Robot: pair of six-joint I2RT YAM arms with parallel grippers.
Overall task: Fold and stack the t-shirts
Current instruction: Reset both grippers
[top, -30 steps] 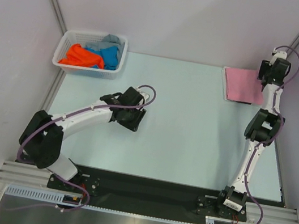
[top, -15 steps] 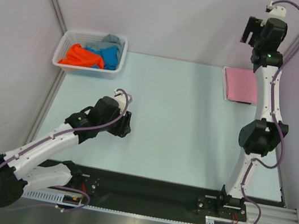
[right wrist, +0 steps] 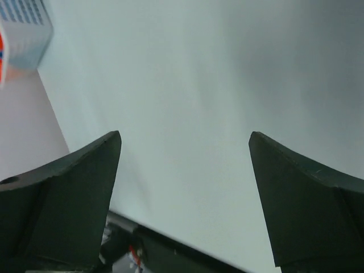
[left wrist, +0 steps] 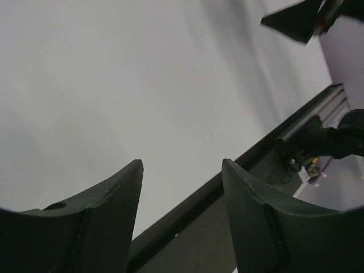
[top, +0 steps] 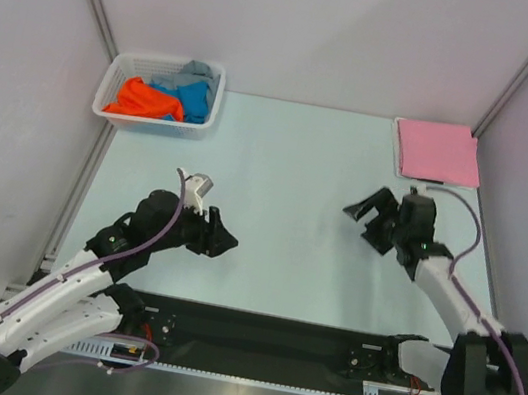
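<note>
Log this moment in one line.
left tool open, empty | right tool open, empty | pink shirt folded, far right corner | basket holds orange shirt, blue shirt, grey shirt

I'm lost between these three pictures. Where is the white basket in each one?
Top view: basket, upper left.
Left wrist: not in it.
Right wrist: top left corner, partly cut off.
Shared landmark: the pale table, which fills the background of both wrist views.
</note>
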